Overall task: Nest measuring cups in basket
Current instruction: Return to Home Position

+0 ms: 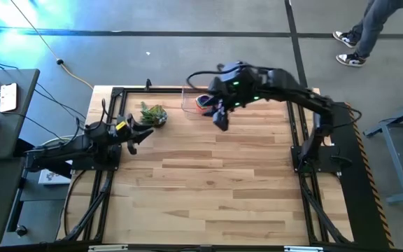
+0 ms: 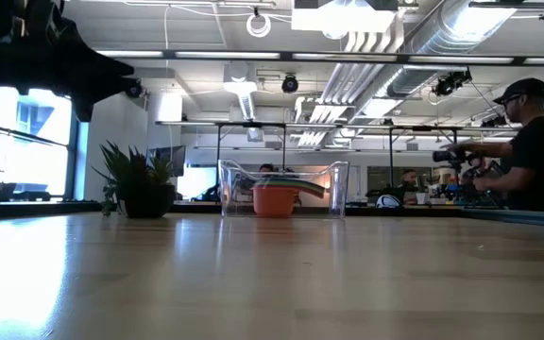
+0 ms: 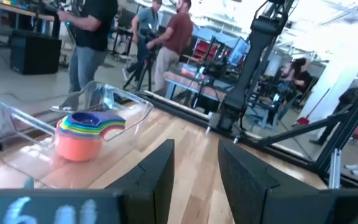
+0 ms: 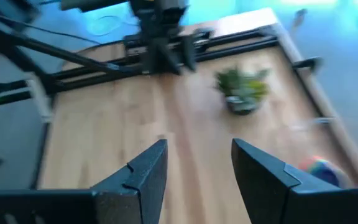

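Inside clear basket (image 3: 17, 117), measuring cups (image 3: 79, 138) nested, orange outermost

Place: open-plan robotics lab
Ceiling: exposed silver ducts (image 2: 423, 42)
Floor: bare grey concrete (image 1: 187, 56)
Background: person in black (image 2: 539, 156) handling gear

Black jointed arms (image 1: 292, 91), green lights (image 1: 238, 85)

Clear basket (image 2: 283, 189) mid-table, far side. Nested cups (image 2: 274, 199) inside; orange one outermost, handles fanned to the right. Plant (image 2: 140, 184) left of basket, well apart. Dark arm section (image 2: 45, 52) top-left, the left arm. Person (image 2: 527, 151) far right in bkgd, beyond the table (image 2: 272, 274).
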You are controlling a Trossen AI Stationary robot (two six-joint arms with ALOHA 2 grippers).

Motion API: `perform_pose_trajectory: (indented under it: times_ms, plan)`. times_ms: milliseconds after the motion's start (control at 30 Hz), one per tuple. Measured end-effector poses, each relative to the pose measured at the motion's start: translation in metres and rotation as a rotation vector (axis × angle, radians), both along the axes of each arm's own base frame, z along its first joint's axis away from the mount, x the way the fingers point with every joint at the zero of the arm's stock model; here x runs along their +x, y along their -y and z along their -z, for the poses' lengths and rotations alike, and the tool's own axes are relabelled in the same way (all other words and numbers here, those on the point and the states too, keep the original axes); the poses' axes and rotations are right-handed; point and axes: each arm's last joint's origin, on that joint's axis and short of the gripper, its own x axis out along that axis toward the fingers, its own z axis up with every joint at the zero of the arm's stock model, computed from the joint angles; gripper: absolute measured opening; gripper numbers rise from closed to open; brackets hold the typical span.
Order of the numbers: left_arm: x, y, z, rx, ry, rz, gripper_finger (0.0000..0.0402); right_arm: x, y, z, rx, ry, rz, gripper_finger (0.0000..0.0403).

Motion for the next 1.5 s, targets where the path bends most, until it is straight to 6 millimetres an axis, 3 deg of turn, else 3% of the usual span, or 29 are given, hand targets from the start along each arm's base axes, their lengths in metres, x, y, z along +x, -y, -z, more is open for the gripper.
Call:
perform_pose_trajectory:
  times_ms: [133, 300, 500, 733, 933, 1167, 1500]
  plan:
    - [0.001, 0.000, 0.014, -0.042, 0.000, 0.011, 0.0113, -0.043, -0.001, -0.026, -0.105, 0.022, 0.054, 0.0170]
    - [0.001, 0.000, 0.016, -0.087, -0.016, 0.010, 0.0113, -0.102, -0.007, -0.052, -0.187, 0.092, 0.052, 0.0170]
    - [0.001, 0.000, 0.016, -0.134, 0.000, 0.010, 0.0113, -0.169, -0.012, -0.045, -0.244, 0.134, 0.094, 0.0170]
    - [0.001, 0.000, 0.016, -0.139, -0.002, 0.004, 0.0113, -0.232, -0.022, 0.013, -0.173, 0.274, 0.171, 0.0170]
    - [0.001, 0.000, 0.016, -0.126, -0.006, 0.002, 0.0113, -0.263, -0.028, 0.083, -0.083, 0.349, 0.224, 0.0170]
    - [0.001, 0.000, 0.016, -0.126, -0.006, 0.002, 0.0113, -0.274, -0.033, 0.167, 0.042, 0.487, 0.213, 0.0170]
    - [0.001, 0.000, 0.016, -0.125, -0.006, 0.002, 0.0113, -0.266, -0.036, 0.231, 0.210, 0.647, 0.088, 0.0170]
